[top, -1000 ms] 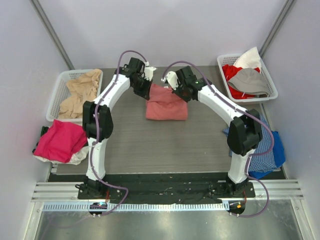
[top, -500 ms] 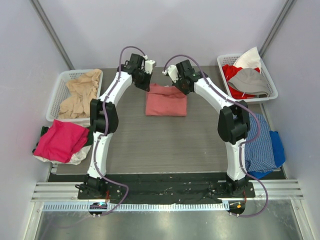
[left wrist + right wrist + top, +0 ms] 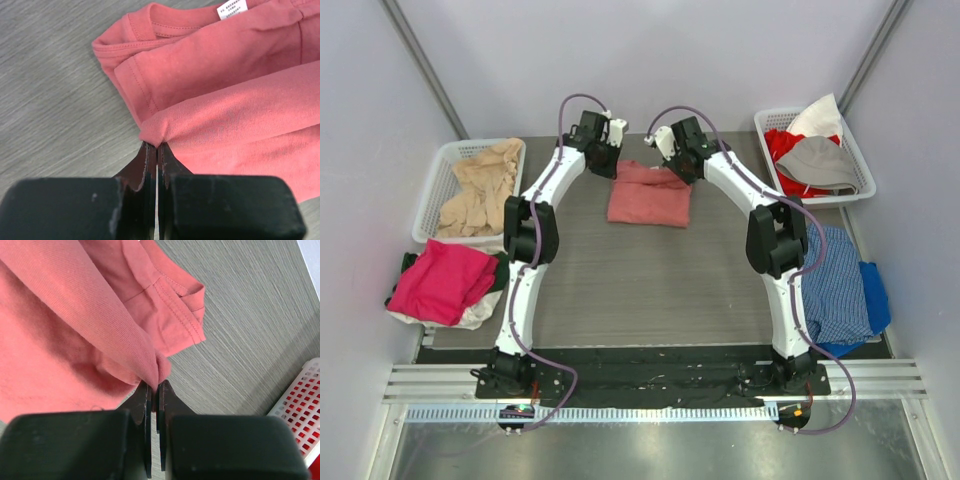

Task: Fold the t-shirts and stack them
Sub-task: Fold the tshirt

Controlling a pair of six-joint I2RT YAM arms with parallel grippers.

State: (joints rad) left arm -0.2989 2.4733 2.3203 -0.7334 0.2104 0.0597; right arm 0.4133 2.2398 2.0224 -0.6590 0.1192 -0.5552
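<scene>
Left fingers [image 3: 147, 167] pinching a fold of the salmon t-shirt [image 3: 650, 195], white neck tag [image 3: 232, 8] printed too small to read. Folded at the far middle of the grey wood-grain table [image 3: 650, 290], pale walls [image 3: 650, 60] around; right fingers [image 3: 144, 400] pinching its other edge.

The salmon-red t-shirt [image 3: 648, 205] contrasts with the grey-grained table [image 3: 640, 290], magenta t-shirt [image 3: 442, 280], beige t-shirt [image 3: 480, 185] and blue-checked cloth [image 3: 840, 290].

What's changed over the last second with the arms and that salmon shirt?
Both arms reached farther across the table. The left gripper and right gripper, each pinching an edge fold of the salmon-red t-shirt, dragged it slightly toward the far side. Both grips stayed shut and nothing was let go. The left basket, right basket and pink pile did not move.
</scene>
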